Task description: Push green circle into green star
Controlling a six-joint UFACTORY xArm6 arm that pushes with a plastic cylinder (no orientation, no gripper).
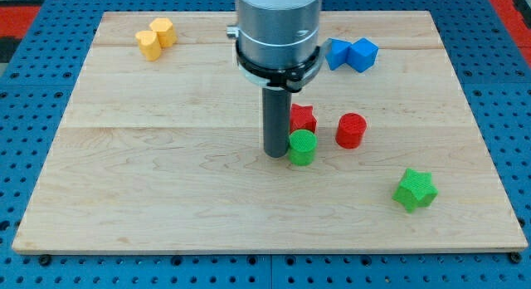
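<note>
My tip (275, 154) has no fingers; it touches the green circle (302, 146) on its left, holding nothing, well apart from the green star (414, 189).

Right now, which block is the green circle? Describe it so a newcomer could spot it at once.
Start at the wooden board and find the dark rod near its middle. The green circle sits right against my tip, on the view's right of it. It is a round green cylinder, unlike the pointed green star lower right and the red star behind it.
</note>
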